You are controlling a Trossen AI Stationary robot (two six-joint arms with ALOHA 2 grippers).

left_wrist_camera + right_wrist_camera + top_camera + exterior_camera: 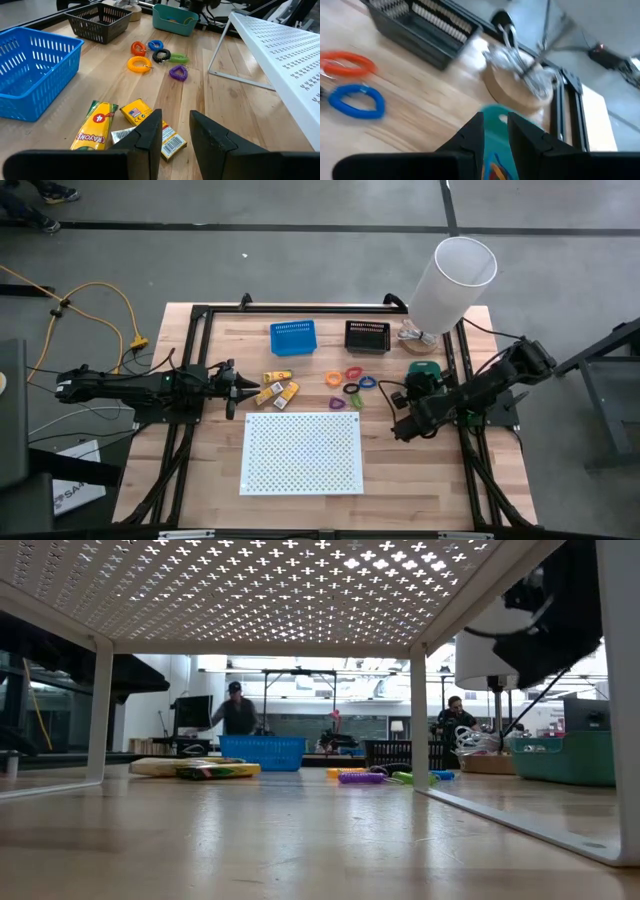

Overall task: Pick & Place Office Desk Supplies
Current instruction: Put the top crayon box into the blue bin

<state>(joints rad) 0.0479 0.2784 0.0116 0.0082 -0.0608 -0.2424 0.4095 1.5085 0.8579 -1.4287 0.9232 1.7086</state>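
Our left gripper [232,390], jaws parted and empty, hovers beside the crayon packets [277,389]. Coloured loops [350,383] lie mid-table behind the white board [302,453]. Our right gripper [495,131], slightly parted, hangs over the green bin [421,372].

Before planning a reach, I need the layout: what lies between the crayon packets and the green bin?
In the high view, the plastic loops lie between the crayon packets and the green bin.

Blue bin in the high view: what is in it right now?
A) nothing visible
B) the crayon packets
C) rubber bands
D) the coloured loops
A: the blue bin looks empty, with the crayon packets and coloured loops lying on the table in front of it.
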